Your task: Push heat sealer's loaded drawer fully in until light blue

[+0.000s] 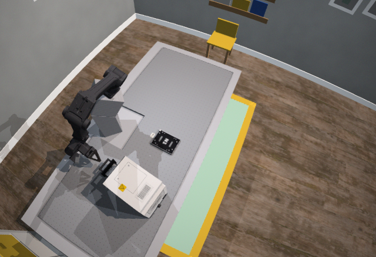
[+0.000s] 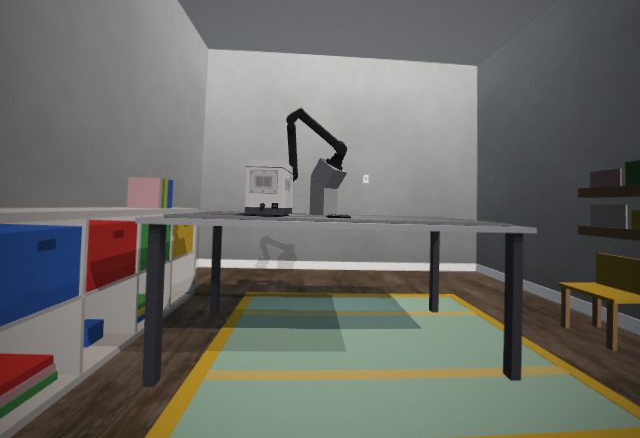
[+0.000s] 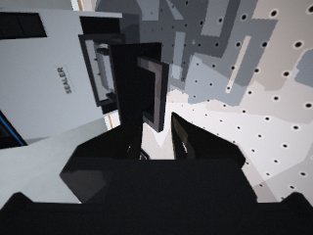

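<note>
The white heat sealer [image 1: 130, 178] [image 2: 267, 185] [image 3: 44, 83] stands near the table's front left. Its black drawer [image 1: 106, 166] [image 3: 142, 73] sticks partly out of the side that faces the arm. My gripper [image 1: 95, 157] [image 3: 156, 117] is low over the table, just in front of the drawer's black front panel and in line with it. The fingers stand a little apart with nothing between them. The wrist view shows the face marked SEALER, but the light is out of view. The sheet and frame in the drawer are too hidden to make out. In the exterior view the sealer hides the gripper.
A black fixture plate [image 1: 164, 141] [image 2: 338, 215] lies flat on the grey perforated table [image 1: 182, 81], right of the arm's grey pedestal [image 2: 323, 190]. The table's left edge is close behind the gripper. A yellow chair [image 1: 222, 37] stands beyond the far end.
</note>
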